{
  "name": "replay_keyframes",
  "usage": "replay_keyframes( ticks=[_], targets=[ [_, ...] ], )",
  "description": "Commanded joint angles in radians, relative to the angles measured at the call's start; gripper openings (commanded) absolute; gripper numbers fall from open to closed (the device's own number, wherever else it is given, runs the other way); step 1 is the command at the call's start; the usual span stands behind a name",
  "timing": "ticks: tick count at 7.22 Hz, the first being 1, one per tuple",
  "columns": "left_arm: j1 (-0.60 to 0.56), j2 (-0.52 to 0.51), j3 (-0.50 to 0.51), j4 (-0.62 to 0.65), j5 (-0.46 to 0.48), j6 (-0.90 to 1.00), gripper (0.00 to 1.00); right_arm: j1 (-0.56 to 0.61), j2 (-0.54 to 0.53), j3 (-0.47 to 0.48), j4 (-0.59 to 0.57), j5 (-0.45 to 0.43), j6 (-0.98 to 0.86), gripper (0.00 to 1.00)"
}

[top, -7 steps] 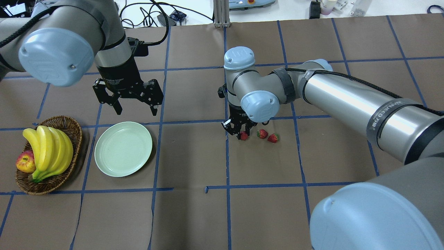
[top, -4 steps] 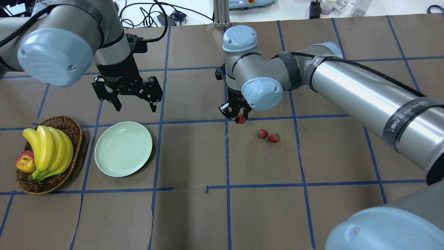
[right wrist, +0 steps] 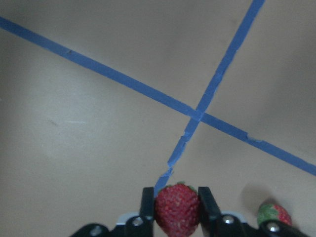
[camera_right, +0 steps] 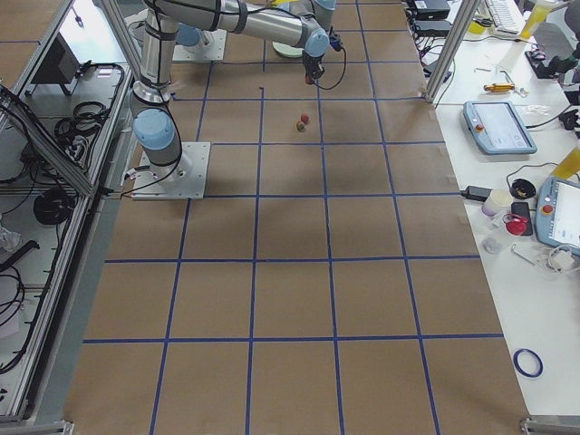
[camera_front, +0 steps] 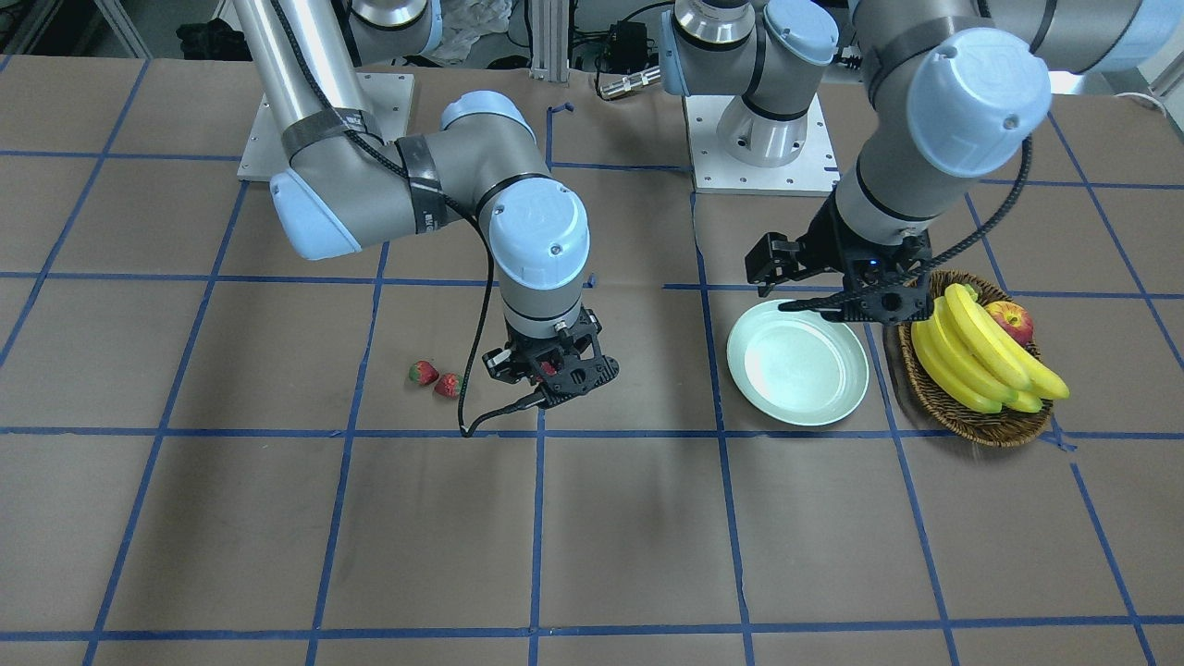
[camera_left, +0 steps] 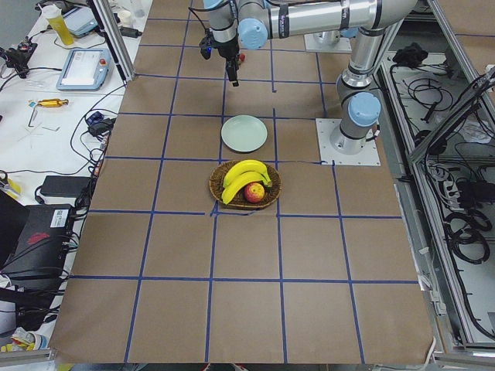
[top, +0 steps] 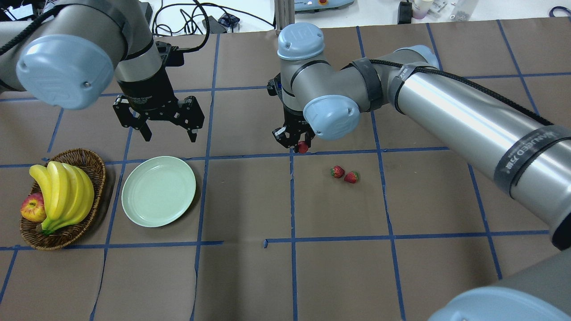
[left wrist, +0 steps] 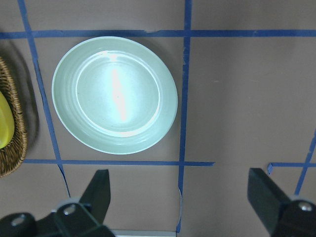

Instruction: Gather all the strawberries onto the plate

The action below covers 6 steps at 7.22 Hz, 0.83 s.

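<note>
My right gripper (top: 299,146) is shut on one strawberry (top: 303,147) and holds it above the table over a blue tape crossing. The right wrist view shows this red berry (right wrist: 177,207) pinched between the two fingers (right wrist: 146,202). Two more strawberries (top: 337,171) (top: 351,177) lie side by side on the brown table to the right of it. The empty mint-green plate (top: 158,191) sits far to the left. My left gripper (top: 168,137) hangs open and empty just beyond the plate's far rim; the plate (left wrist: 114,94) shows in the upper left of its wrist view.
A wicker basket (top: 84,160) with bananas (top: 62,191) and a red-yellow apple (top: 32,208) stands just left of the plate. Blue tape lines grid the brown table. Cables and devices lie beyond the far edge.
My right gripper closed on the leftmost strawberry, lifted it off the table and moved slightly left. The other two berries stayed put. My left gripper drifted a little left and away.
</note>
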Motion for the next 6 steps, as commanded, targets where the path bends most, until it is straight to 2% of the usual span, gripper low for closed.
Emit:
replay_keyframes(
  ticks=[1,3,4,5,6],
  targets=[
    [0.04,-0.002,-0.021,0.001,0.002,0.061,1.0,0.058,0.046,-0.001,-0.029,0.004,0.004,0.0],
    [0.04,-0.005,-0.054,0.024,0.002,0.059,1.0,0.099,0.112,0.0,-0.094,0.014,0.014,0.0],
    [0.04,-0.005,-0.063,0.026,0.002,0.058,1.0,0.099,0.118,0.002,-0.097,0.08,0.015,0.0],
    [0.04,-0.005,-0.064,0.026,0.002,0.059,1.0,0.099,0.123,0.008,-0.096,0.084,0.01,0.23],
    [0.04,-0.005,-0.068,0.026,0.005,0.061,1.0,0.099,0.126,0.011,-0.096,0.082,0.004,0.52]
  ],
)
